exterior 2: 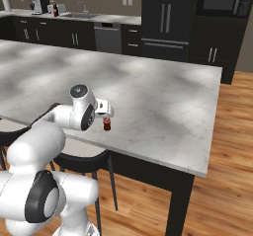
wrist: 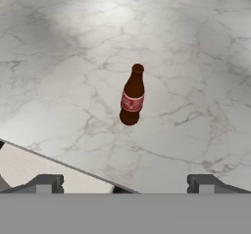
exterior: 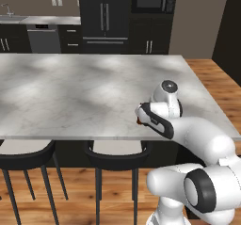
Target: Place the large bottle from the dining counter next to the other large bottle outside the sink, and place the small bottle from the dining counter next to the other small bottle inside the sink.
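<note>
Pincer [wrist: 125, 183] wide apart above upright small bottle [wrist: 132, 95], red label, text unreadable.

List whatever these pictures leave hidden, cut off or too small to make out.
- Cola bottle: in the left base view the arm's wrist covers all but a sliver; its label text is too small to read in the hand view.
- Sink: far and tiny in the right base view, so its contents can't be told.
- Bottle beside it: too small to identify.
- Fingers: only the tips show in the hand view.

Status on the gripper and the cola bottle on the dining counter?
Gripper open, above the counter edge. Small cola bottle upright on the dining counter, not gripped. Nothing between the jaws and the bottle.
</note>
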